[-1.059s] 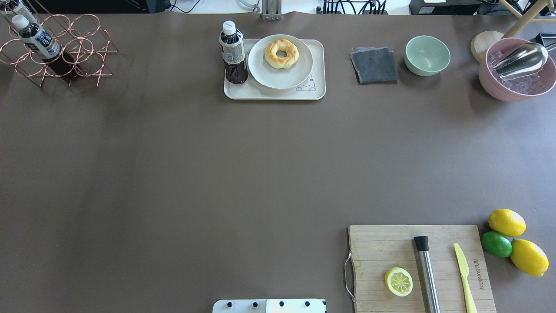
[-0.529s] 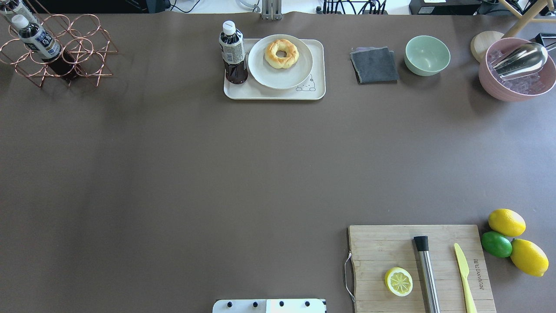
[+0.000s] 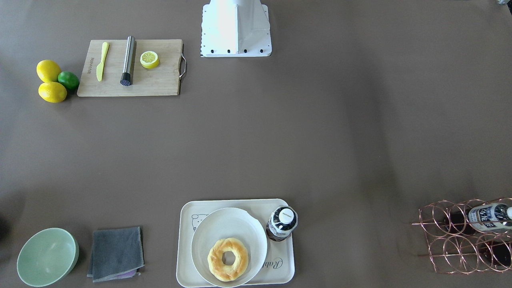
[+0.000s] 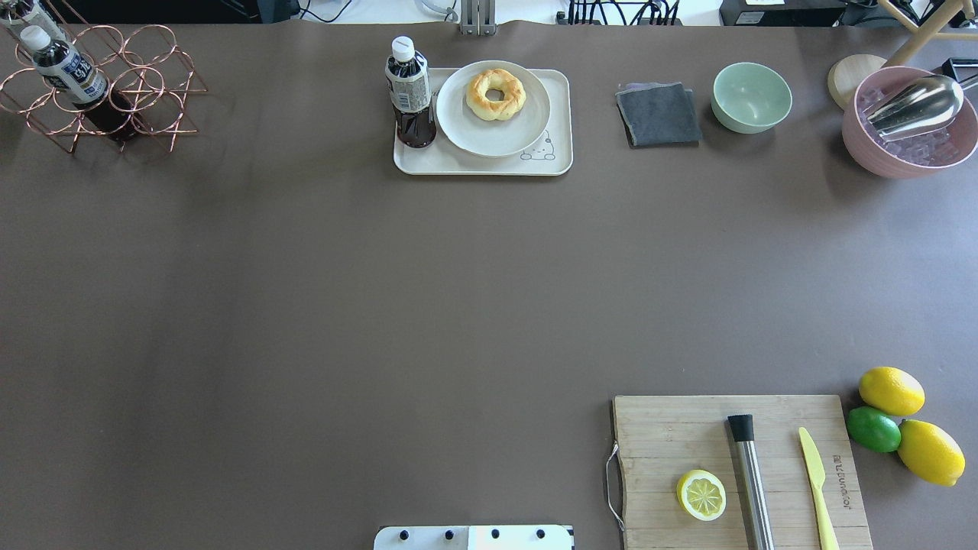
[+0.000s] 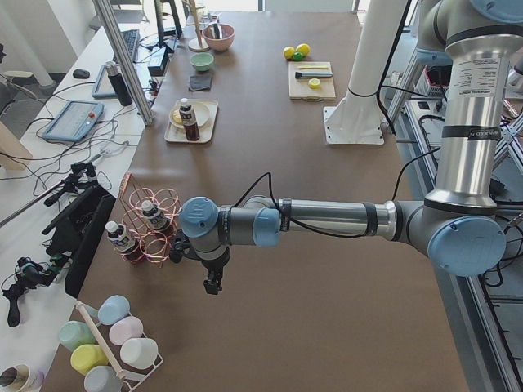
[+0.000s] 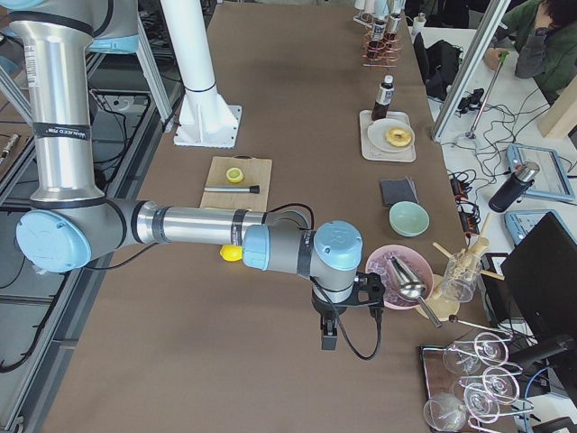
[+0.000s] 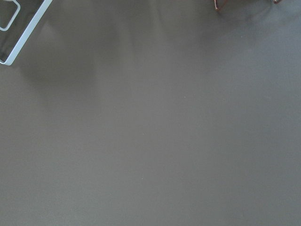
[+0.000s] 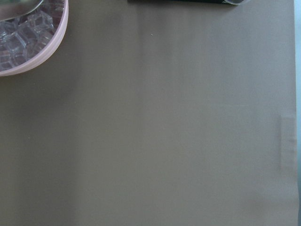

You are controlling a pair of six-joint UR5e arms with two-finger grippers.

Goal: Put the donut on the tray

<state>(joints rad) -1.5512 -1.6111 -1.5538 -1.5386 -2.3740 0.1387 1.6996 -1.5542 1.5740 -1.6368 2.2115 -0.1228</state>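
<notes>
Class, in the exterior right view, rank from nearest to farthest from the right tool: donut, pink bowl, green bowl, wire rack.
1. Pink bowl, just beside the right tool.
2. Green bowl, next along that table edge.
3. Donut, on the tray farther along.
4. Wire rack, at the table's far end.

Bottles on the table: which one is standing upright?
The dark bottle on the cream tray, beside the plate holding the donut, stands upright; the others lie slanted in the copper wire rack.
</notes>
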